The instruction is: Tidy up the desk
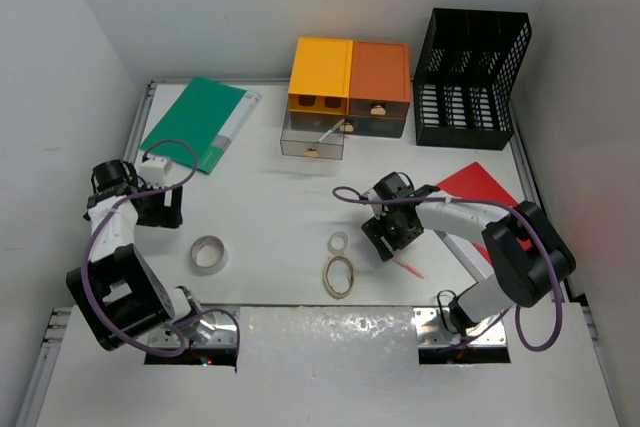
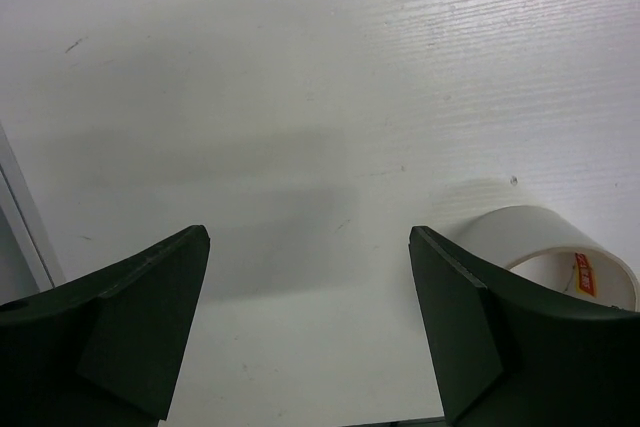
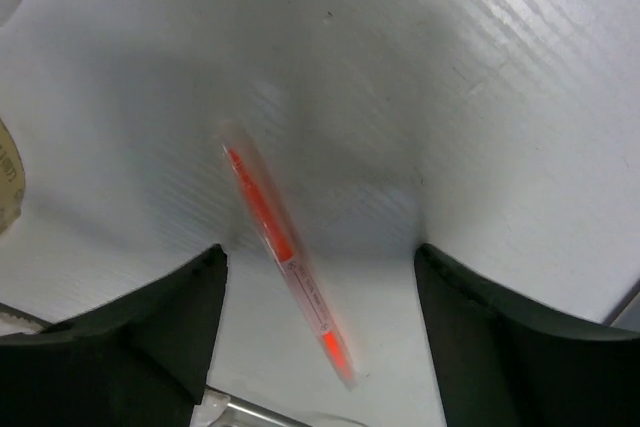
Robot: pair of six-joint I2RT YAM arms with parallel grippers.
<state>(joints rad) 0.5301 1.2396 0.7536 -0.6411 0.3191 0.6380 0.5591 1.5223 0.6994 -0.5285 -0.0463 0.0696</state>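
The white desk (image 1: 270, 197) holds scattered items. My right gripper (image 1: 388, 239) is open just above an orange-and-clear pen (image 3: 285, 262), which lies between its fingers in the right wrist view and shows on the desk in the top view (image 1: 409, 267). My left gripper (image 1: 160, 209) is open and empty at the left side, over bare desk (image 2: 300, 147). A white tape roll (image 1: 209, 253) lies to its right, also showing in the left wrist view (image 2: 545, 247) behind the right finger. A small ring (image 1: 339, 242) and a larger oval tape ring (image 1: 339, 276) lie left of the pen.
A green folder (image 1: 200, 122) lies at the back left. Yellow and orange drawer boxes (image 1: 348, 82) stand at the back centre, one clear drawer (image 1: 312, 137) pulled out. A black mesh basket (image 1: 470, 77) stands at the back right. A red notebook (image 1: 480, 187) lies under the right arm.
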